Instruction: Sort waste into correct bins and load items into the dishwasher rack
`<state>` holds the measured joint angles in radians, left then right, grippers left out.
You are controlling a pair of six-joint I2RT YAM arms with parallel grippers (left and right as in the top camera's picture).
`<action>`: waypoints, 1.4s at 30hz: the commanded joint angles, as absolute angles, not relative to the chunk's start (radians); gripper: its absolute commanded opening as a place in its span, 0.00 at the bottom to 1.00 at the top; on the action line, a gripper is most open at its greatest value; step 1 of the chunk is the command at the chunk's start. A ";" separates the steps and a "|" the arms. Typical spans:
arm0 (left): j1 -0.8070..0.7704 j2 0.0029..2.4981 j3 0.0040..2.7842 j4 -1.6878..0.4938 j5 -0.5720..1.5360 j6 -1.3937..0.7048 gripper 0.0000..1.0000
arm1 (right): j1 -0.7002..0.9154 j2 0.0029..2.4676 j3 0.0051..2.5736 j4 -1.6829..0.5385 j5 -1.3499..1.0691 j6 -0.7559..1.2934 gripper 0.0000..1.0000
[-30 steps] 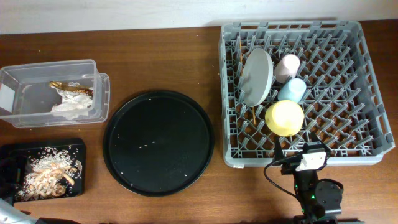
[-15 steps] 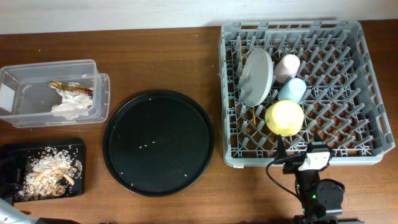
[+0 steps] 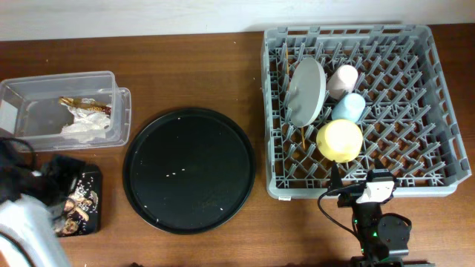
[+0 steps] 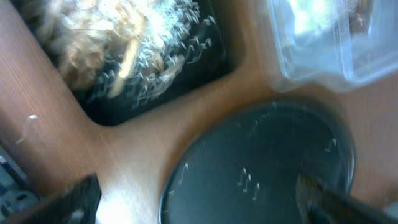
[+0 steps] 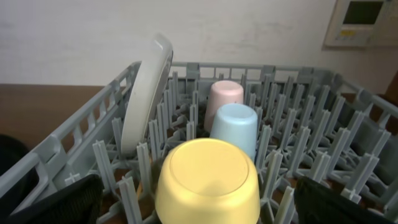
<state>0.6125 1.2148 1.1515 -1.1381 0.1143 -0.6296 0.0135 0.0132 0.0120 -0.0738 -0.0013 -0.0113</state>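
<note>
The grey dishwasher rack (image 3: 438,111) holds the upright white plate (image 3: 306,90), pink cup (image 3: 343,80), light blue cup (image 3: 349,107), upturned yellow bowl (image 3: 339,139) and chopsticks (image 3: 288,63). The clear tub (image 3: 22,93) holds the white napkin (image 3: 85,127) and the brown-gold wrapper (image 3: 85,104). The black tray (image 3: 87,215) holds food scraps (image 3: 78,202) and is partly hidden by my left arm. My left gripper (image 3: 67,172) is open and empty above it. My right gripper (image 3: 364,191) is open and empty at the rack's front edge, facing the bowl (image 5: 208,180).
The large round black tray (image 3: 189,169) lies between the bins and the rack, with a few rice grains on it. The blurred left wrist view shows the scraps (image 4: 118,43), the tub (image 4: 317,43) and the round tray (image 4: 261,162).
My left arm has swung in from the bottom left corner and now covers most of the black tray. My right gripper is still at the rack's front edge.
</note>
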 commanded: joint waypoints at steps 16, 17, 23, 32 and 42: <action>0.000 0.095 0.082 -0.154 0.036 -0.155 0.99 | 0.004 0.003 0.006 -0.081 0.005 -0.006 0.98; 0.000 0.057 0.031 -0.078 0.037 -0.155 1.00 | 0.004 0.004 0.006 -0.081 0.006 -0.006 0.98; -0.002 0.005 0.009 -0.034 0.030 -0.155 0.99 | 0.004 0.004 0.006 -0.081 0.005 -0.006 0.98; -0.001 0.005 0.009 -0.084 -0.009 0.070 0.99 | 0.004 0.004 0.006 -0.081 0.005 -0.006 0.98; -0.001 0.005 0.009 -0.083 -0.046 0.056 0.99 | 0.004 0.003 0.006 -0.081 0.005 -0.006 0.98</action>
